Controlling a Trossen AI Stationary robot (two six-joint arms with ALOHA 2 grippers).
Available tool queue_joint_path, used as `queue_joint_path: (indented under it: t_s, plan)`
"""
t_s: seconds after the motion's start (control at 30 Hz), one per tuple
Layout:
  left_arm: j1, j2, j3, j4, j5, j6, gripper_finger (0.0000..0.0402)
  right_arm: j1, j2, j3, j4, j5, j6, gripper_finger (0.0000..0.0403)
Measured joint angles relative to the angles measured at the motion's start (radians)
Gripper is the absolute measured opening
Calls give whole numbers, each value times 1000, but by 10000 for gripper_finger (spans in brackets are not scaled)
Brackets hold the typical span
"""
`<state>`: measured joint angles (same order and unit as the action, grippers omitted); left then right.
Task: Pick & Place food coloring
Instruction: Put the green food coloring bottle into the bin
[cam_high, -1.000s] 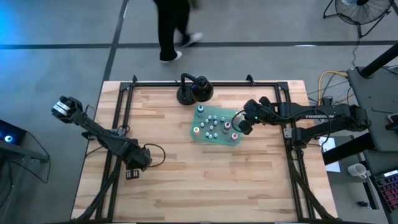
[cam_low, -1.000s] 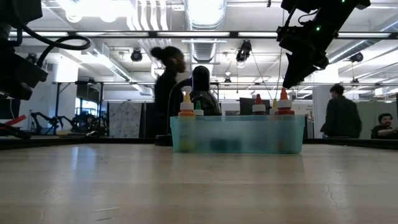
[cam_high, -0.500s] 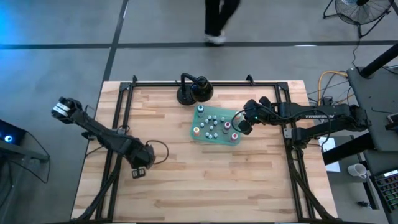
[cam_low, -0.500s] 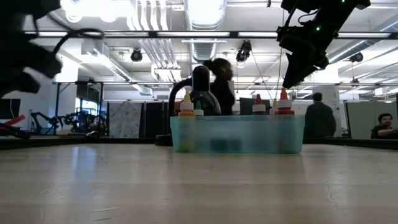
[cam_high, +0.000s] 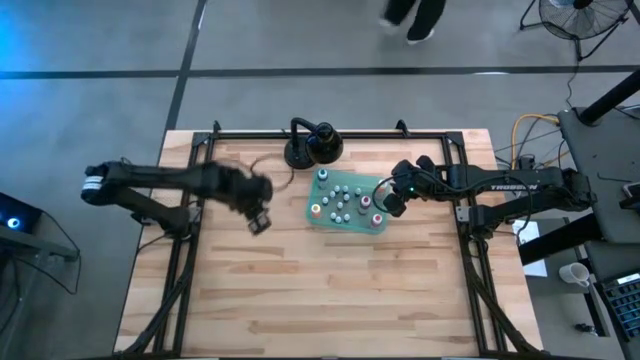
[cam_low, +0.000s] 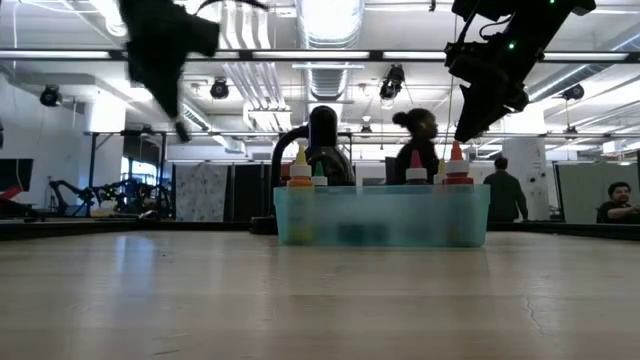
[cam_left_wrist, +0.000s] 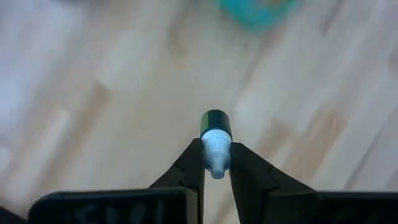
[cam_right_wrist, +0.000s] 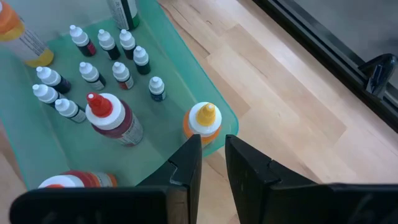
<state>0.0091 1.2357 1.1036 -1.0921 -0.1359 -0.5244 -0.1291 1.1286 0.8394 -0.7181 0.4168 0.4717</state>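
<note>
The left gripper (cam_high: 259, 222) has swung from the near-left tabletop (cam_high: 330, 290) toward the green tray (cam_high: 318, 216), fingers clamped on a small food coloring bottle (cam_left_wrist: 215, 144). The right gripper (cam_high: 390, 203) hovers over the tray's right edge, fingers nearly together and empty. Pinched only at its tip, the bottle could slip during the fast swing.

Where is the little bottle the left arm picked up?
Clamped in the left gripper, the bottle is above the table, left of the green tray.
</note>
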Motion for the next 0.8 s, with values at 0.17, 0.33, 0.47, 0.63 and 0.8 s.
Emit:
queue_joint_path:
  t_s: [0.17, 0.33, 0.47, 0.63, 0.8]
  plan:
    - [115, 99, 216, -1, -48, 165, 31, 0, 0, 0, 0, -4, 6, 63]
    - [153, 253, 428, -8, -43, 326, 31, 0, 0, 0, -2, -8, 36, 63]
    - [174, 382, 575, -8, 19, 443, 31, 0, 0, 0, -4, -49, 50, 63]
    - [206, 516, 702, -23, 90, 595, 31, 14, 0, 0, -5, -81, 50, 63]
    - [246, 617, 780, -84, 91, 706, 31, 21, 0, 0, -5, -81, 50, 63]
